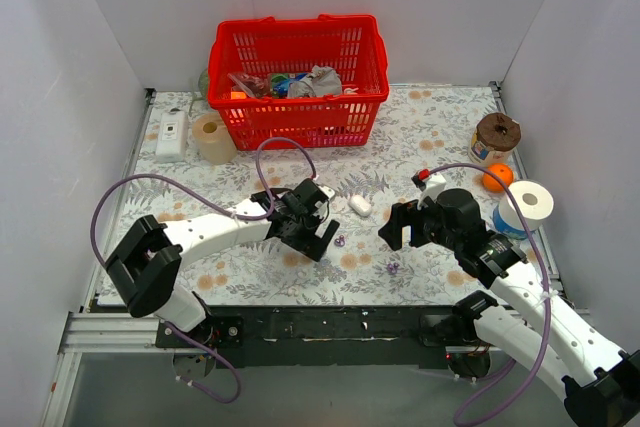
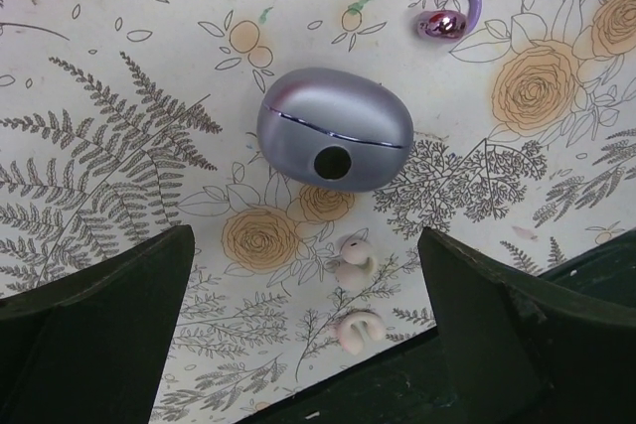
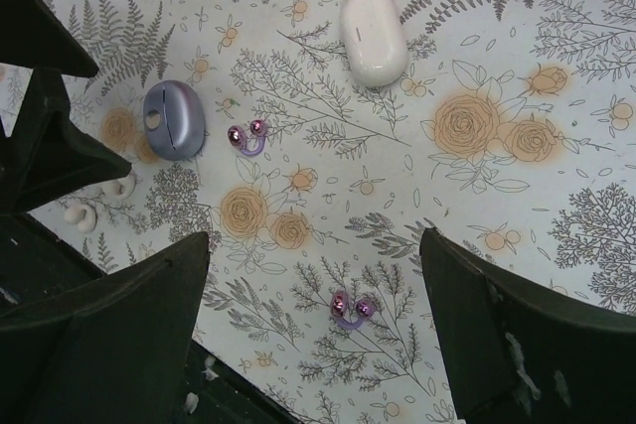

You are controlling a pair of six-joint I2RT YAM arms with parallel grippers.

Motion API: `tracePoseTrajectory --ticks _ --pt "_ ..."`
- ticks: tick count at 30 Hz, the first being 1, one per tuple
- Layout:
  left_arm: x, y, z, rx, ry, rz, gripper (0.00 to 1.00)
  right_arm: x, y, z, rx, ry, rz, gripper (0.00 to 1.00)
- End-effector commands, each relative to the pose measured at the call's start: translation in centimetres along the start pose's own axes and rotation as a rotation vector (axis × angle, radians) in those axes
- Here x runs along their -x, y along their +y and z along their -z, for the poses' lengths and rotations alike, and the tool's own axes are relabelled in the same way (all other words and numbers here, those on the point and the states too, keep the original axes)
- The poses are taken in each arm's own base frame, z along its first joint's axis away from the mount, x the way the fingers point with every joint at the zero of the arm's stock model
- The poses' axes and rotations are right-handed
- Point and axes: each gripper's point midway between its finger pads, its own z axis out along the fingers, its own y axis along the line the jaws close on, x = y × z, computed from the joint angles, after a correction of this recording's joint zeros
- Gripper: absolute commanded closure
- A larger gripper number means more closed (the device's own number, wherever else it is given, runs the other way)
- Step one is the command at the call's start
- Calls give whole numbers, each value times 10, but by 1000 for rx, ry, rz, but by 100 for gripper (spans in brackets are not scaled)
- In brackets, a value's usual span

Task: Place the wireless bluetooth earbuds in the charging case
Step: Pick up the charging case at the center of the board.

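Left gripper (image 2: 306, 237) and right gripper (image 3: 316, 237) both wide, empty. Charging case (image 2: 335, 142) centre frame: glossy, likely slippery; pinch its flanks. Earbuds (image 3: 351, 310) loose, one lower centre, one beside case: tiny, light, probably roll-prone.

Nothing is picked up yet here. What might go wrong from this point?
1. The charging case looks closed along its seam, so no bud can go in until it is opened.
2. The purple earbuds are tiny and may slip from a grip.
3. The pale buds near the case could be grabbed by mistake.
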Motion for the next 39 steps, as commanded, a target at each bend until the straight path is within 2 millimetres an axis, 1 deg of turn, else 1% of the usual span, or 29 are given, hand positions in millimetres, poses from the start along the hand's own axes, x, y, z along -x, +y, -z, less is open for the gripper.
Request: tracePoseTrajectory --ticks 1,7,11,12,15,20,25,28,34,39 --pt "20 -4 -4 -13 -49 -52 2 21 13 8 43 -52 14 6" --pt "34 -10 -8 -49 -111 -114 2 18 13 8 48 -43 14 6" --pt "39 -13 -15 -67 -131 -161 2 14 12 6 46 -35 8 6" --pt "44 -15 -16 -77 -152 -174 2 13 11 6 46 -32 6 6" --pt "45 -18 -18 -94 -166 -195 2 14 13 7 50 -31 5 6" --pt "41 -13 -23 -72 -148 -219 2 16 13 8 50 -31 5 7" --pt "28 -10 -36 -62 -82 -223 2 15 13 8 50 -26 3 7" --pt "21 -9 -37 -63 -68 -213 2 14 13 9 47 -27 3 7" --pt "15 -8 -39 -65 -57 -206 2 8 12 7 49 -17 -6 7" --pt "9 -8 -44 -71 -47 -202 2 9 12 8 49 -21 -8 7"
